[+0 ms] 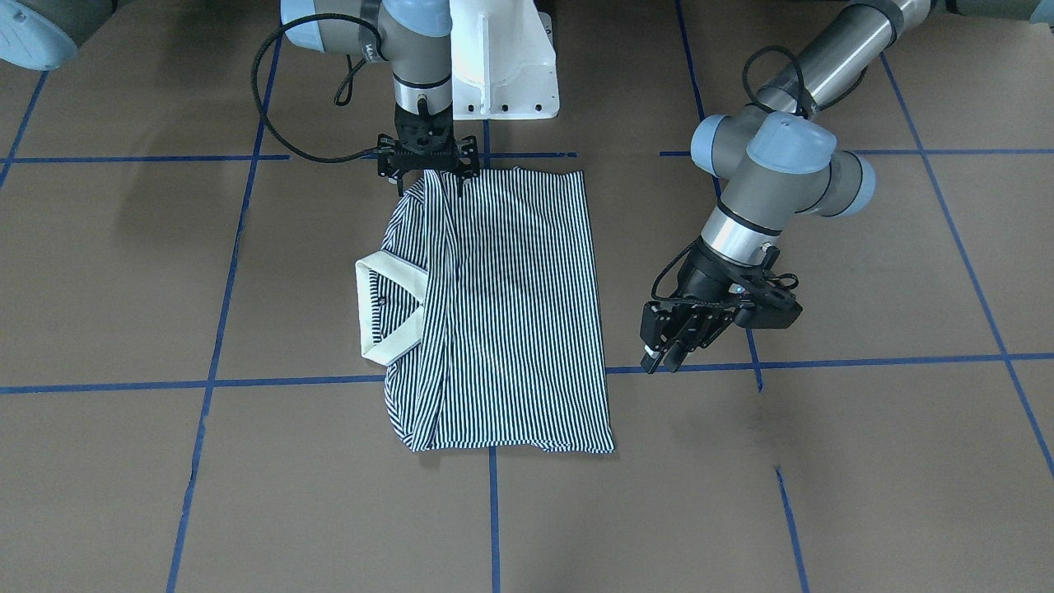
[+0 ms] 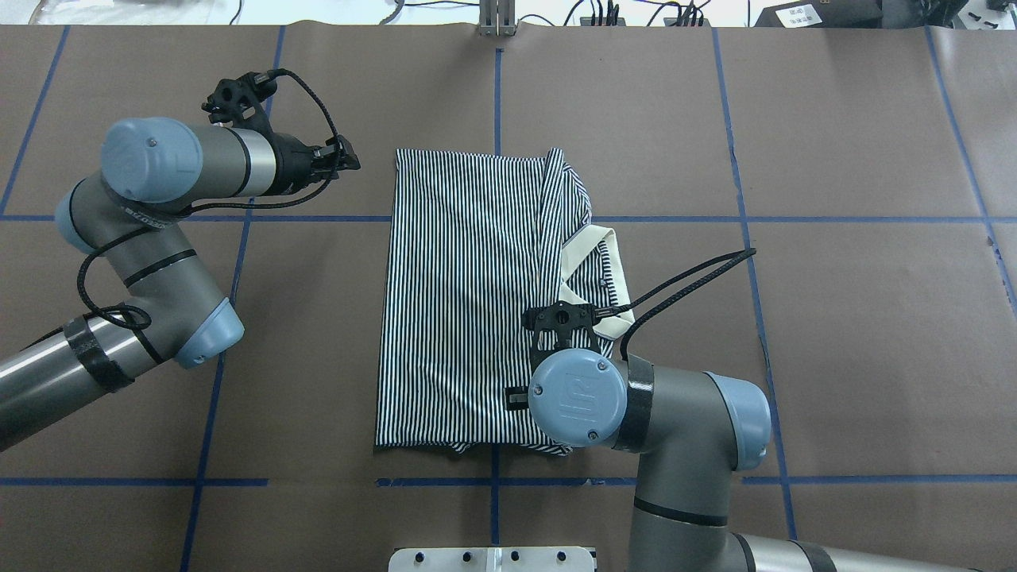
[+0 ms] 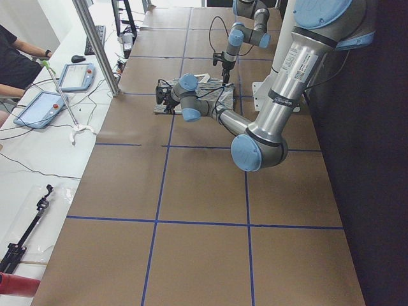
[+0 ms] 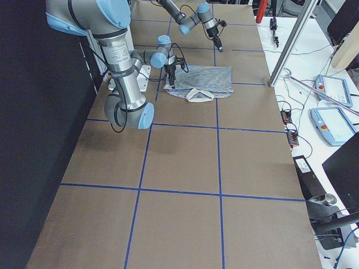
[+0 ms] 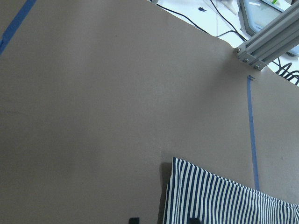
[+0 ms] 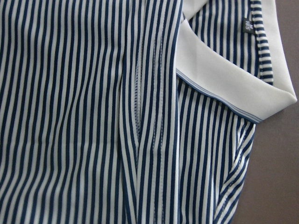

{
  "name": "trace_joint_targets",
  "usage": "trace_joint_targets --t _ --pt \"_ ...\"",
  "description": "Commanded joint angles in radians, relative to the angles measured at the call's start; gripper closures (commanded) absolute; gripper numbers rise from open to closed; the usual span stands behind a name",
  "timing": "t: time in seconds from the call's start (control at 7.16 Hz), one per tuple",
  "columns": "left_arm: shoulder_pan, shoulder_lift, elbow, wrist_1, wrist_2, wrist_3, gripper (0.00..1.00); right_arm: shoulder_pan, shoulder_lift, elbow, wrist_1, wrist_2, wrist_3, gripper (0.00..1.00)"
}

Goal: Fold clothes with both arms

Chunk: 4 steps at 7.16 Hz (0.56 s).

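Legend. A striped polo shirt lies flat on the brown table, which is marked off by blue tape lines. The garment is folded in to a rough rectangle. Its cream collar faces the robot's right and its hem faces the robot's left.

The right gripper points straight down at the shirt's edge nearest the white pedestal, at the collar-side corner. Its fingers appear spread and low on the cloth, though contact cannot be confirmed. The right wrist view shows only striped fabric, collar and some bare table.

The left gripper hangs tilted over bare table just beside the hem's far corner, apart from the cloth. In the left wrist view its two fingertips stand apart with nothing held between them.
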Motion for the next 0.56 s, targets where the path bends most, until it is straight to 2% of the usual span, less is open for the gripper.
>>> trace_joint_targets --t 0.0,0.14,0.42 --pt "0.0 0.002 -0.001 0.0 0.0 0.0 0.54 -0.002 0.022 -0.043 -0.016 0.014 -0.054 0.0" --pt "0.0 0.002 -0.001 0.0 0.0 0.0 0.53 -0.002 0.039 -0.077 -0.013 0.015 -0.057 0.0" --pt "0.001 0.004 -0.001 0.0 0.001 -0.002 0.53 -0.002 0.032 -0.083 -0.016 0.043 -0.09 0.0"
